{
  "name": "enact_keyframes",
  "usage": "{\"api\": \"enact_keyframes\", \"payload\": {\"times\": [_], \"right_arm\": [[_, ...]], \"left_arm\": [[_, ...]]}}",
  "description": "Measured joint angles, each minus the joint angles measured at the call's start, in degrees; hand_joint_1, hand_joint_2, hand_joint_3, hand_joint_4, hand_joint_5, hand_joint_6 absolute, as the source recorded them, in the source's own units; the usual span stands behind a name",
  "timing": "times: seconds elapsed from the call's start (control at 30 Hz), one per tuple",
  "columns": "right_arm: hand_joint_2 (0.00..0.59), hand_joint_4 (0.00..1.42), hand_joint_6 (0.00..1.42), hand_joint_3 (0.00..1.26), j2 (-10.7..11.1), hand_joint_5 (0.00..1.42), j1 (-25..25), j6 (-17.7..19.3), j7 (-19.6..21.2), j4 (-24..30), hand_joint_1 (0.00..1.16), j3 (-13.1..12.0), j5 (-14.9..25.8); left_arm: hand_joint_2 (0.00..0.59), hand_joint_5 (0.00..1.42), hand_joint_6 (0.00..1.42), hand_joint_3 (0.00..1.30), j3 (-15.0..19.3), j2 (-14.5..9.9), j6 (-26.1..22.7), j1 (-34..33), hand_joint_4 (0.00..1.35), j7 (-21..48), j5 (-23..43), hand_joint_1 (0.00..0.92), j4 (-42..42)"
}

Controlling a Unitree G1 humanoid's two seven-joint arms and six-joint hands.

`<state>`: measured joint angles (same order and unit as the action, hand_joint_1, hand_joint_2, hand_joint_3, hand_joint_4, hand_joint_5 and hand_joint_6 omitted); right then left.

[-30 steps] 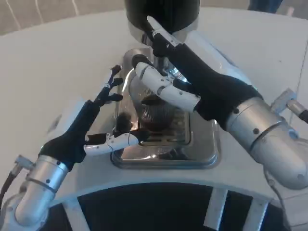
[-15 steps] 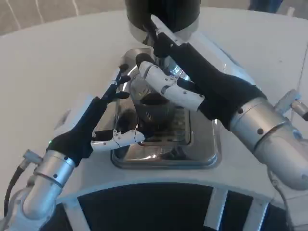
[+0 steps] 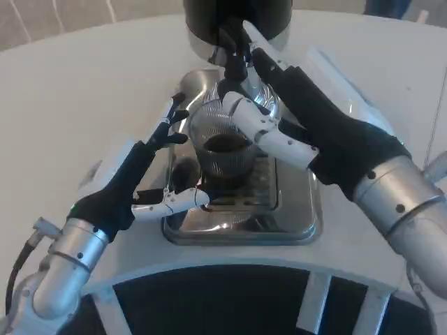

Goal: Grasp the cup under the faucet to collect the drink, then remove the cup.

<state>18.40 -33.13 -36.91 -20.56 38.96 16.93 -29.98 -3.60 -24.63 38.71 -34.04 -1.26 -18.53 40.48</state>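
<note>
A ribbed transparent cup [image 3: 223,150] is seen standing on the grille of a shiny metal drip tray [image 3: 300,223], directly below the black faucet [image 3: 234,52] of a dark drink dispenser [image 3: 237,17] set on the white counter [image 3: 70,91]. A dark liquid is visible inside the cup, so the collecting step is judged to be under way or possibly finished; how full the cup is cannot be told.

The right robot hand [image 3: 293,118] is held up by the faucet, above the cup, with one white finger held over the cup and another raised toward the faucet. The cup is not clasped by this hand, because the fingers of the hand are spread.

The left robot hand [image 3: 143,171] is held just beside the cup on its left, released, with fingers spread: the upper fingertips are near the rim, and the thumb is stretched out low over the tray in front of the cup's base. No firm contact with the cup is shown.

As for progress, the cup is positioned under the faucet and some drink has been received. The removal is judged not yet done: the cup rests on the tray grille. What is left is a secure grasp and the carrying of the cup away from the dispenser without spilling.
</note>
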Motion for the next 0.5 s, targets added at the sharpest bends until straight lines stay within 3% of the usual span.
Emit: {"api": "enact_keyframes", "payload": {"times": [0.33,0.5], "right_arm": [[0.501,0.0,0.0,0.0,-0.7,0.0,4.1,5.4,3.1,1.9,0.12,-1.4,-1.6],[0.504,0.0,0.0,0.0,-0.6,0.0,7.2,7.1,4.1,4.5,0.13,-2.3,-4.5]], "left_arm": [[0.058,0.24,0.21,0.0,0.0,0.0,0.1,0.0,0.0,0.2,0.0,0.408,-0.7],[0.058,0.24,0.21,0.0,0.0,0.0,0.2,0.1,0.0,0.5,0.1,0.408,-1.0]]}}
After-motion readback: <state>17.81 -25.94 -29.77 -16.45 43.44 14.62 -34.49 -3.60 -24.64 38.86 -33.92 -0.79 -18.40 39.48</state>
